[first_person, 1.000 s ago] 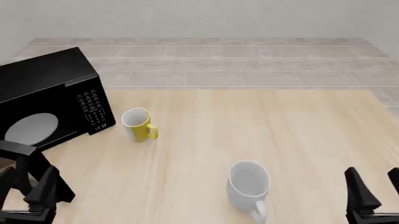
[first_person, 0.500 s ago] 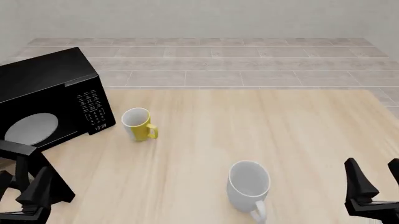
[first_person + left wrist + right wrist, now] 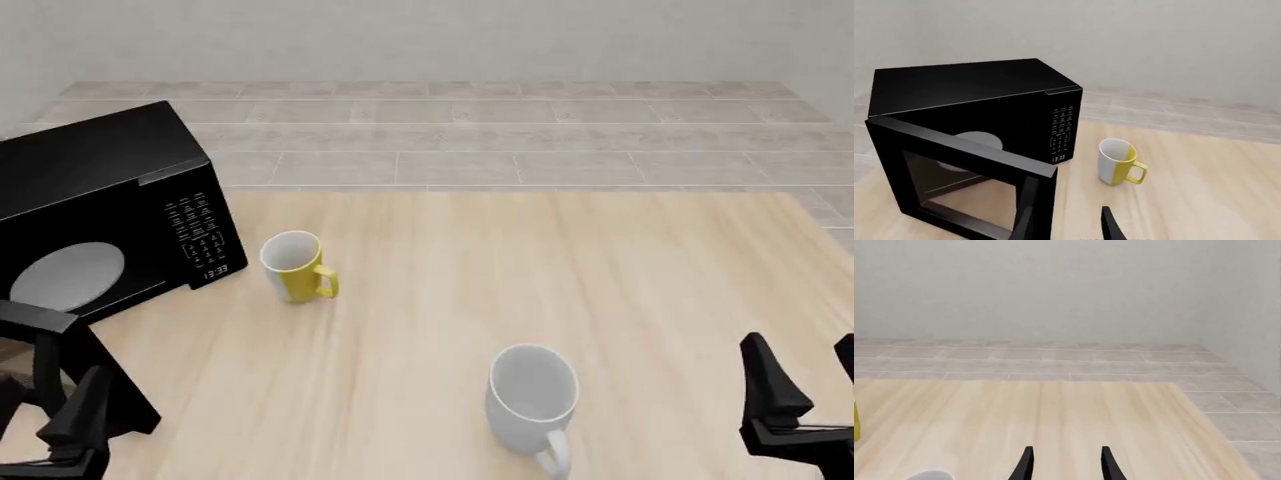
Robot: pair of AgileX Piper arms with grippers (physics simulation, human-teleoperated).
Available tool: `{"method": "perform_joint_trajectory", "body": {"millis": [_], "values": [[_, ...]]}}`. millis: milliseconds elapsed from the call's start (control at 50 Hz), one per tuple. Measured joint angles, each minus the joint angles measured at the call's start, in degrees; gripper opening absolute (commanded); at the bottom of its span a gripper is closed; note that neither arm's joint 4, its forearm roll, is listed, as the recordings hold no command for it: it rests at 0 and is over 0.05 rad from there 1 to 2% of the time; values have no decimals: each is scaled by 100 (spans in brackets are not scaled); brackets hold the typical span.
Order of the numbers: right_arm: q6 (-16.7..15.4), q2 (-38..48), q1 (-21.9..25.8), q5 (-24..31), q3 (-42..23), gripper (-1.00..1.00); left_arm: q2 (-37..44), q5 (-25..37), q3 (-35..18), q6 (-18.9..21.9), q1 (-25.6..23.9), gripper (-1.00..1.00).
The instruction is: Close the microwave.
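The black microwave [image 3: 114, 195] stands at the table's far left, keypad panel [image 3: 198, 235] facing right of the cavity. Its door [image 3: 54, 345] hangs open, swung out toward the near edge, and the white plate [image 3: 64, 275] shows inside. In the left wrist view the microwave [image 3: 974, 95], its open door [image 3: 967, 175] and the plate [image 3: 974, 142] fill the left half. My left gripper [image 3: 47, 412] is open and empty, right by the door's free edge; it also shows in the left wrist view [image 3: 1067, 227]. My right gripper [image 3: 810, 385] [image 3: 1066, 465] is open and empty at the near right.
A yellow mug [image 3: 296, 265] [image 3: 1117, 162] stands just right of the microwave. A white mug [image 3: 534, 395] stands near the front middle; its rim shows in the right wrist view [image 3: 927, 475]. The table's right edge [image 3: 827, 225] runs past my right gripper.
My left gripper has drawn back a little toward the near left corner. The right gripper has risen slightly. The microwave door and mugs have not moved.
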Motion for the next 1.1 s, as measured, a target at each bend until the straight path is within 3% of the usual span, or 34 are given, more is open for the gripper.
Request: {"method": "perform_joint_trajectory", "body": {"millis": [240,680,1100], "values": [[9,-3,-9,-11,14,100,378,-240,79,-63,163,100],[1,-47,1,23,26,100,2674,-2275,112,-235,371,100],[65,-117,38,73,36,100,4326,-3896,27,-383,295,100]]}}
